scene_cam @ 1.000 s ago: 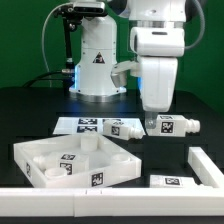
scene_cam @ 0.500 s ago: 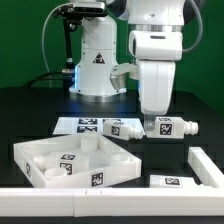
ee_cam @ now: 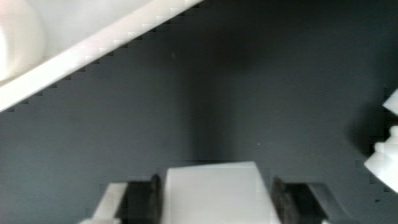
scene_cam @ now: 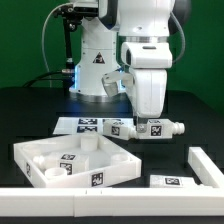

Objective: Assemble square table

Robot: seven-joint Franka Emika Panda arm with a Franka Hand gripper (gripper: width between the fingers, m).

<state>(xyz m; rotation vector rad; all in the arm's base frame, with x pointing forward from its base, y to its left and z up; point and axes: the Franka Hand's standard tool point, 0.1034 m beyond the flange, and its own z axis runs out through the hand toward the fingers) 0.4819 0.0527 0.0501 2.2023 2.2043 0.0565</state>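
wrist view: leg (ee_cam: 222,190) over open table (ee_cam: 214,90)

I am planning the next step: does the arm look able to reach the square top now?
Probably yes: the square top lies open upward, with a leg lying inside it. The pincer is closed on a leg, though.

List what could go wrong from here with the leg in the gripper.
The gripper grips the held leg near one end, so its free end may sag or slip.
A second leg lies close beside it; a sideways move could knock it.
The table top has a raised rim; a low carry might catch on it.
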